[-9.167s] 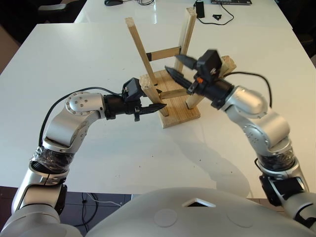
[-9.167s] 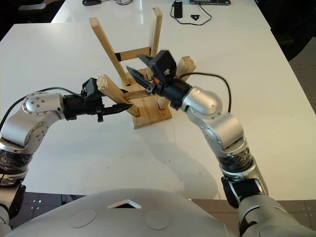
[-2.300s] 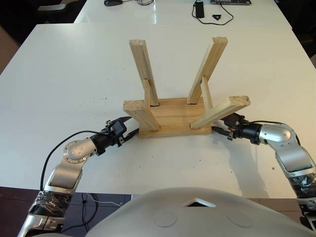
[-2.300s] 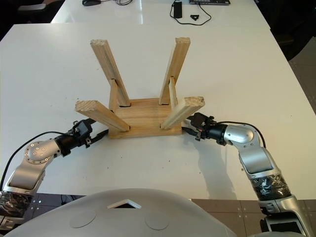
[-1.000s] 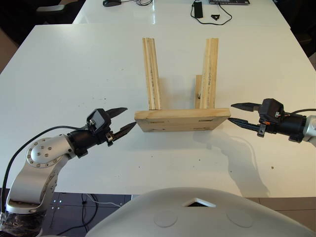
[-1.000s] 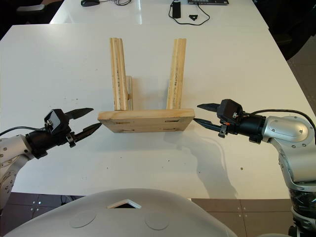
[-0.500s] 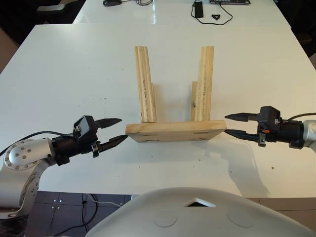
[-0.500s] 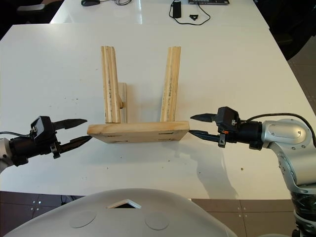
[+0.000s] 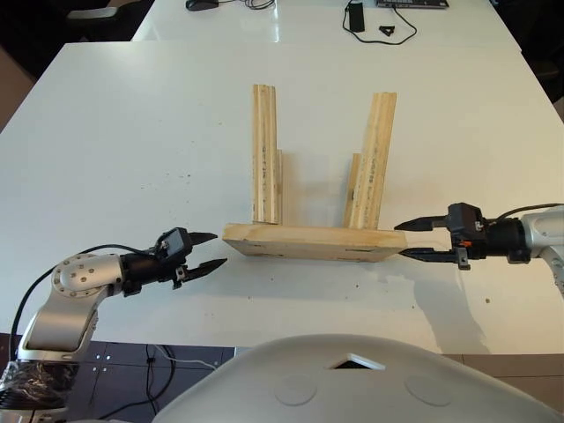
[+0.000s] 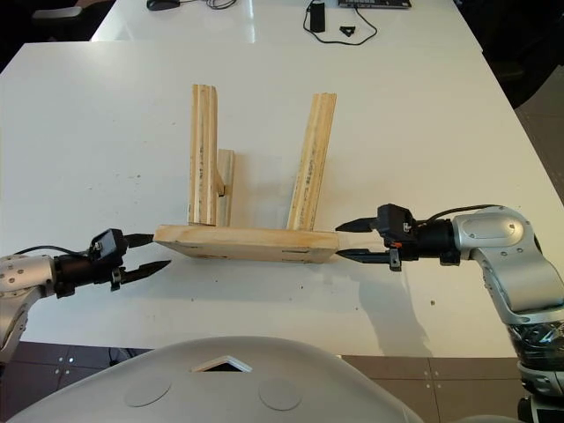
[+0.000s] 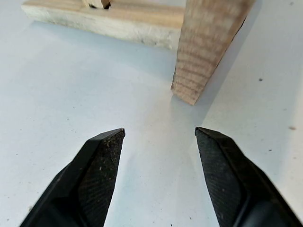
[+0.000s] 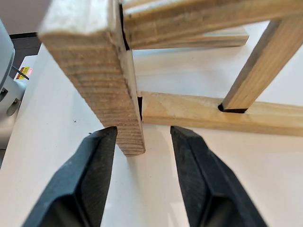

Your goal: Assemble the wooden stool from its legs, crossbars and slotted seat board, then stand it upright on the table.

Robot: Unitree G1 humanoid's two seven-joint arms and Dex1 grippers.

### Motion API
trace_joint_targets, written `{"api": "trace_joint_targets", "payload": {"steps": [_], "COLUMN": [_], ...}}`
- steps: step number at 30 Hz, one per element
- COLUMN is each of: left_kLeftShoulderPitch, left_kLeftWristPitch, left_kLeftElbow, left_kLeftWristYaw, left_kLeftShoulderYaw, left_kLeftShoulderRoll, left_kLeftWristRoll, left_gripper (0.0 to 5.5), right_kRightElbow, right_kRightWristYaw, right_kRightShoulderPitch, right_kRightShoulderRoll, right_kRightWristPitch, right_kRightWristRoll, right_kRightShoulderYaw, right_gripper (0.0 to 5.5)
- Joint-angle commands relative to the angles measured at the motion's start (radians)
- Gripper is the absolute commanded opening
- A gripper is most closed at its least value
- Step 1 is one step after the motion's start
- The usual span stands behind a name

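Observation:
The wooden stool lies tipped on its side on the white table [image 9: 123,132]. Its slotted seat board [image 9: 308,242] stands on edge facing me, and its legs [image 9: 265,150] [image 9: 376,154] point away across the table. A short crossbar [image 9: 354,189] shows between the right-hand legs. My left gripper [image 9: 207,249] is open, low over the table, a small gap off the board's left end [image 11: 208,47]. My right gripper [image 9: 407,241] is open with its fingertips at either side of the board's right end [image 12: 102,80].
The table's front edge runs close under both grippers. A second table behind holds a black mouse [image 9: 202,4], a small black device with a cable [image 9: 356,16] and another small black part [image 9: 387,31]. Bare tabletop lies left and right of the stool.
The seat board has swung slightly, its right end now nearer to me. My left gripper has dropped lower and nearer the front edge. My right gripper has closed in on the board's right end.

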Motion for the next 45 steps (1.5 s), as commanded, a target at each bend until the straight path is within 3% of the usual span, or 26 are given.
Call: {"api": "trace_joint_targets", "payload": {"steps": [1,4,13,22,25,35,45], "left_kLeftShoulderPitch": [-0.043,-0.066,-0.134,-0.156,-0.181,-0.182,-0.149], "left_kLeftWristPitch": [0.005,-0.002,-0.038,-0.096,-0.104,-0.121,-0.102], "left_kLeftElbow": [0.016,0.025,0.113,0.19,0.21,0.215,0.142], "left_kLeftWristYaw": [-0.048,-0.083,-0.103,-0.111,-0.11,-0.111,-0.126], "left_kLeftShoulderYaw": [-0.016,-0.032,-0.132,-0.206,-0.215,-0.225,-0.229], "left_kLeftShoulderRoll": [-0.018,-0.021,-0.088,-0.113,-0.116,-0.118,-0.112], "left_kLeftWristRoll": [-0.061,-0.082,-0.054,0.001,0.001,-0.008,-0.04], "left_gripper": [3.31,3.63,3.63,3.63,3.22,1.64,1.52], "right_kRightElbow": [0.047,0.084,0.176,0.207,0.219,0.279,0.277], "right_kRightWristYaw": [0.032,0.031,0.032,-0.002,-0.021,-0.046,-0.051], "right_kRightShoulderPitch": [-0.028,-0.043,-0.122,-0.082,-0.086,-0.095,-0.1], "right_kRightShoulderRoll": [0.009,0.023,0.106,0.147,0.167,0.174,0.175], "right_kRightWristPitch": [-0.04,-0.067,-0.112,-0.159,-0.157,-0.179,-0.151], "right_kRightWristRoll": [-0.036,-0.059,-0.115,-0.174,-0.182,-0.211,-0.175], "right_kRightShoulderYaw": [0.061,0.091,0.205,0.275,0.283,0.288,0.262], "right_gripper": [2.61,2.8,2.8,2.8,2.8,1.51,1.44]}}
